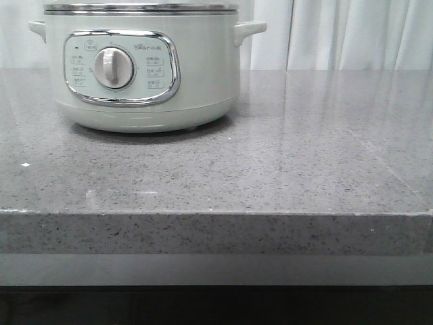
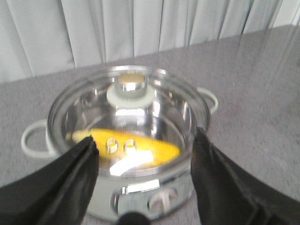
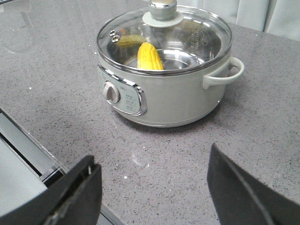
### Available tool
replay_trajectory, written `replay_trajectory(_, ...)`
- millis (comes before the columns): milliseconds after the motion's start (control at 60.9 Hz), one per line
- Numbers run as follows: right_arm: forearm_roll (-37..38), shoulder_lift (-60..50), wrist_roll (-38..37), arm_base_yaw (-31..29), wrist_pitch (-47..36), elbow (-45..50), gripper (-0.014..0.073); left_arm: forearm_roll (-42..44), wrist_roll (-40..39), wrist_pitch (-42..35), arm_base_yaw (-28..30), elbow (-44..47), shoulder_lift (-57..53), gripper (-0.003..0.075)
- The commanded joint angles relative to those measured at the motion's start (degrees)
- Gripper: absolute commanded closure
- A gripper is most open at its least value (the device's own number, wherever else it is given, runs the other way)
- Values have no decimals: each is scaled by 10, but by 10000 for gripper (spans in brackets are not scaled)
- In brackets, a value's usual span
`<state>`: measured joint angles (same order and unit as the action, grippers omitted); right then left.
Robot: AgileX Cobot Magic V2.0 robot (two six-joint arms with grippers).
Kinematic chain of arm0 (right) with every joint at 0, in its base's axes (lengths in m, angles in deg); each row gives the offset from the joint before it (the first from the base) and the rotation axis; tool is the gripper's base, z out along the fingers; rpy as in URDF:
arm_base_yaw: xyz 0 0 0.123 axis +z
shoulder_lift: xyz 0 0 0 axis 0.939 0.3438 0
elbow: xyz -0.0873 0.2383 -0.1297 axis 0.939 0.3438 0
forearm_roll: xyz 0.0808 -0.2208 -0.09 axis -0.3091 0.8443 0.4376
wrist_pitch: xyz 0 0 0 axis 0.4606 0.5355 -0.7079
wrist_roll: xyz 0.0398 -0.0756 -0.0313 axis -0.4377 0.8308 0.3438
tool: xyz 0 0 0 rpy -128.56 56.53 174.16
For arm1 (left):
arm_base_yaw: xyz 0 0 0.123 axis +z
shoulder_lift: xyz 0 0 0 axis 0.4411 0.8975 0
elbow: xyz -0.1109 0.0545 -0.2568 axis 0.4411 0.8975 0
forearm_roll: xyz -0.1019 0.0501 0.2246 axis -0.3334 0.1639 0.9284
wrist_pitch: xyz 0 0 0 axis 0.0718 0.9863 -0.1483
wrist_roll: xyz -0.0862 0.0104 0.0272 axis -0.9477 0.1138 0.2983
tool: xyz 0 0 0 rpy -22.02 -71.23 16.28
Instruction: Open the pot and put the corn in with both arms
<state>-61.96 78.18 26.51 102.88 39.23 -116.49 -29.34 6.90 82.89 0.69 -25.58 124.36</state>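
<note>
The left gripper (image 2: 143,154) hangs high in front of the pot (image 1: 139,64), its jaws wide apart around nothing; ahead of it the corn (image 2: 136,147) already lies inside, under the glass lid (image 3: 164,40). The right gripper (image 3: 152,187), likewise spread and empty, sits well back over the worktop (image 1: 284,169), with the pot ahead. A careless descent could knock the lid's knob (image 2: 131,84) and slide the lid askew. The panel (image 1: 122,68) carries small printing, too fine to read.
</note>
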Motion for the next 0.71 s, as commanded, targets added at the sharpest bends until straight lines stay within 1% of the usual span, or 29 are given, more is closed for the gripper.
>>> replay_trajectory(0,-4,-2,5,-2,-48,-13,95,-3,0,-42,-3,38,-55,291)
replay_trajectory(115,-4,-2,5,-2,-47,-13,95,-4,0,-47,-3,106,-123,291)
replay_trajectory(263,-4,-2,5,-2,-48,-13,95,-5,0,-51,-3,163,-180,292)
replay_trajectory(411,-4,-2,5,-2,-45,-13,97,-5,0,-58,-3,186,-205,294)
replay_trajectory(460,-4,-2,5,-2,-45,-13,118,-5,0,-60,-3,186,-205,311)
replay_trajectory(542,-4,-2,5,-2,-45,-13,221,-5,0,-65,-3,186,-205,388)
replay_trajectory(641,-4,-2,5,-2,-43,-13,404,-5,0,-69,-3,186,-205,501)
replay_trajectory(690,-4,-2,5,-2,-43,-13,492,-5,0,-69,-3,186,-205,573)
